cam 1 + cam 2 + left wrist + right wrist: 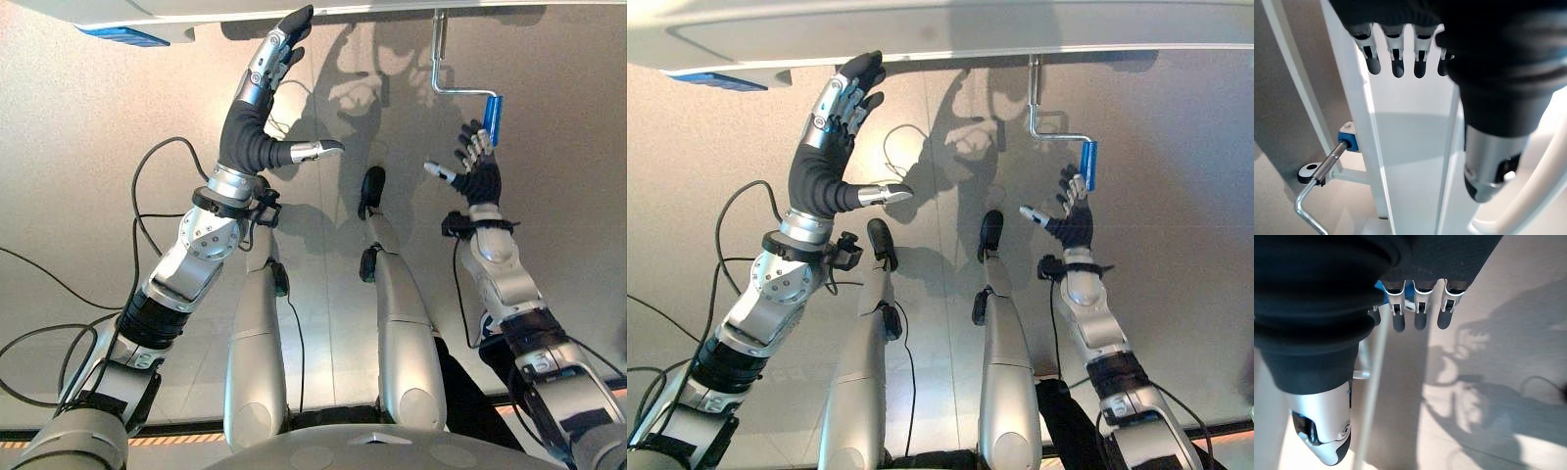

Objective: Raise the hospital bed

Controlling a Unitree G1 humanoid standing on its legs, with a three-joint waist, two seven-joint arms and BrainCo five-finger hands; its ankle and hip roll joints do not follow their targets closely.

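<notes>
Now, the hospital bed (921, 29) runs along the top edge of both eye views, white frame w/ a blue tag at its left end. Under it hangs the metal crank (453, 90), bent rod ending in a blue grip (494, 119) that points out from the bed toward the robot. The right hand (477, 176) sits just below and beside that grip, fingers spread and straight, thumb out to the side, holding nothing (whether a fingertip touches the blue is hard to say). The left hand (257, 110) is raised near the bed's edge, well apart from the crank, fingers extended, thumb jutting sideways, empty. In the left wrist view the crank rod (1317, 181) shows by the white bed frame (1356, 122).
</notes>
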